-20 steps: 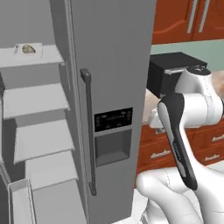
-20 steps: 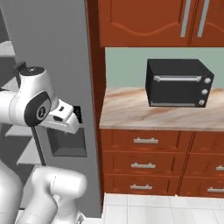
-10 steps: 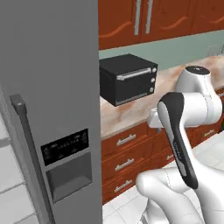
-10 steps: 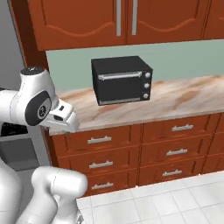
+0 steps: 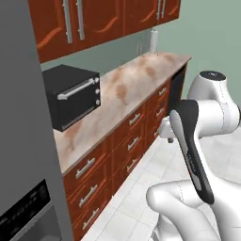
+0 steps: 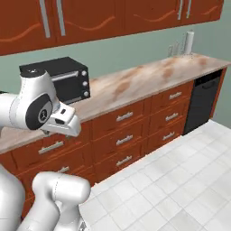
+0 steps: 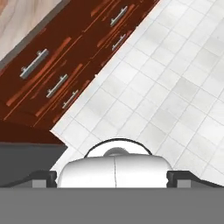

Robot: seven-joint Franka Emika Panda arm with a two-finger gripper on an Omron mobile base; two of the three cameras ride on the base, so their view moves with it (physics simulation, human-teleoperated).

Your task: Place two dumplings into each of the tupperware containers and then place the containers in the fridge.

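Note:
The fridge point(image 5: 23, 141) stands at the left edge of the left base view as a tall grey door, with its dark dispenser panel point(image 5: 26, 214) low down. The dumplings and the tupperware containers are out of view. My gripper point(image 7: 112, 177) is open and holds nothing, its two dark fingertips point(image 7: 43, 178) spread wide. It points down at the white tiled floor point(image 7: 175, 87) in front of the drawers. In the right base view the hand point(image 6: 63, 122) hangs off the arm at the left, level with the counter's front.
A black oven point(image 5: 70, 96) point(image 6: 67, 79) sits on the marbled counter point(image 5: 136, 84) point(image 6: 149, 79) beside the fridge. Red-brown drawers point(image 6: 126, 140) run under the counter and wall cabinets point(image 6: 113, 18) hang above. A black dishwasher point(image 6: 203, 101) ends the row. The floor point(image 6: 180, 180) is open.
The whole picture has swung right, so the camera moved: the open fridge shelves have left the view, and the counter and drawers have come in. The gripper stays open.

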